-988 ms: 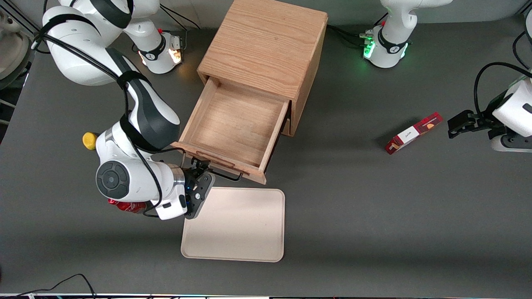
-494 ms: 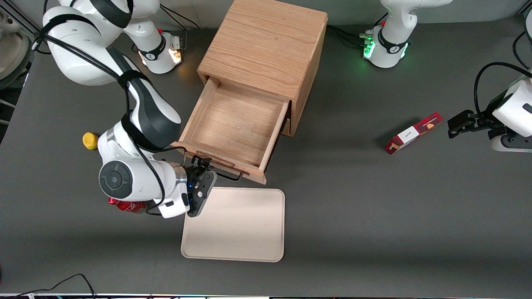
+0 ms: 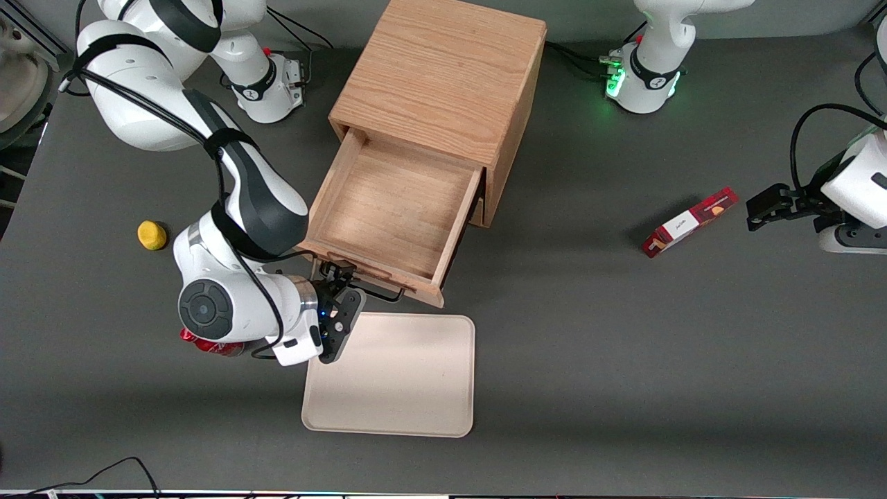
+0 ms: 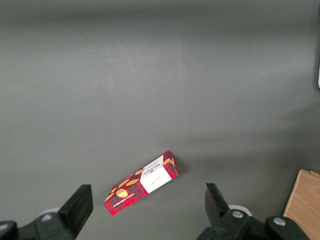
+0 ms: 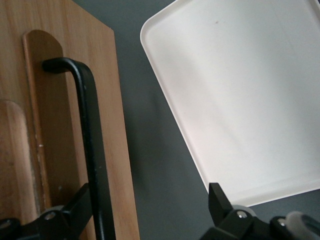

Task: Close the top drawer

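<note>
The top drawer [image 3: 395, 208] of the oak cabinet [image 3: 443, 76] stands pulled far out, and its inside is bare wood. Its thin black wire handle [image 3: 380, 295] runs along the drawer front [image 5: 107, 150] that faces the front camera. My right gripper [image 3: 339, 278] is at the working arm's end of that front, just above the tray's edge. In the right wrist view the gripper [image 5: 148, 212] is open. One finger [image 5: 80, 206] lies against the handle bar [image 5: 92, 150]; the second finger [image 5: 218, 199] hangs over the tray's edge. Nothing is held.
A beige tray [image 3: 395, 374] lies on the table in front of the drawer, also seen from the wrist as the tray [image 5: 240, 100]. A yellow object [image 3: 152, 235] and a red bottle [image 3: 208, 344] sit by my arm. A red box [image 3: 689, 222] lies toward the parked arm's end.
My wrist has shifted only slightly, fully uncovering the yellow object. The drawer has not moved.
</note>
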Robot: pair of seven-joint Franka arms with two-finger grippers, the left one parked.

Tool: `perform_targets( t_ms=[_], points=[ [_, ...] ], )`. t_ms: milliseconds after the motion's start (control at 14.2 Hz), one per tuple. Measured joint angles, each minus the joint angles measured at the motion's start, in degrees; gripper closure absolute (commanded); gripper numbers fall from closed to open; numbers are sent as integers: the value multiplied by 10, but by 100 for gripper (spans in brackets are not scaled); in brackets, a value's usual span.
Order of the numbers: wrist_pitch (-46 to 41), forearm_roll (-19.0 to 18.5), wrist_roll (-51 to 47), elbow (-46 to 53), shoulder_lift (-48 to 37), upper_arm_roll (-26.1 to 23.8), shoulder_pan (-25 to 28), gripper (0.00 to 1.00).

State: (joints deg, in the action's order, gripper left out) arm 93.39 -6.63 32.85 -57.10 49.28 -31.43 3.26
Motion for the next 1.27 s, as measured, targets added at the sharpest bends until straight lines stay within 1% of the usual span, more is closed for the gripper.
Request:
perform_targets(
  t_ms=[353, 635, 847, 1059, 1271],
  points=[
    [0, 6, -17, 0, 0, -6, 1, 0],
    [0, 7, -31, -18, -1, -26, 1, 0],
    [0, 7, -48, -46, -12, -40, 1, 0],
    [0, 7, -55, -80, -34, -43, -2, 0],
    [2, 23, -56, -130, -69, -48, -15, 0]
  ],
)
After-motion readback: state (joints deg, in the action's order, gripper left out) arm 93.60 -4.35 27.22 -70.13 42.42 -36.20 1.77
